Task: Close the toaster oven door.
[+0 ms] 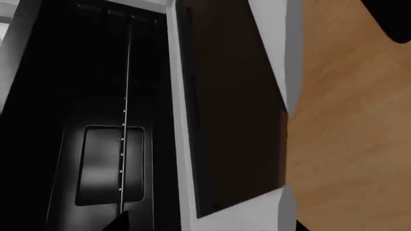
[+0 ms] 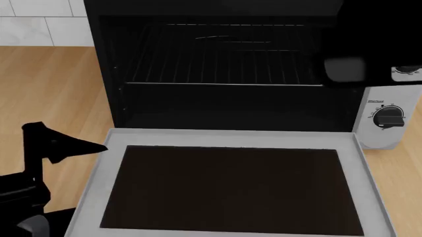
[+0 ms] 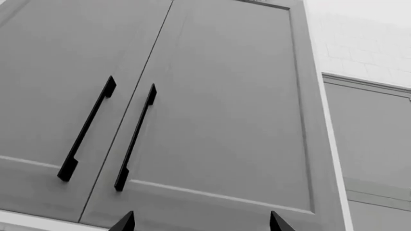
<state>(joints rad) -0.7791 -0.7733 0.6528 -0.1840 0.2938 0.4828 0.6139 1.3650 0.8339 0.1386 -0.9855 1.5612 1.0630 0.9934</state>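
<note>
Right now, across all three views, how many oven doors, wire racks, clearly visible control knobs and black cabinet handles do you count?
toaster oven door: 1
wire rack: 1
control knob in clear view: 1
black cabinet handles: 2
Total: 5

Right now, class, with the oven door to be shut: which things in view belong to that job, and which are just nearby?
Belongs to the job:
- toaster oven, open, wire rack inside
- toaster oven door, folded down flat
- left gripper, beside the door's edge

Just nearby:
- wooden counter
- grey cabinet doors with black handles
- white tiled wall
</note>
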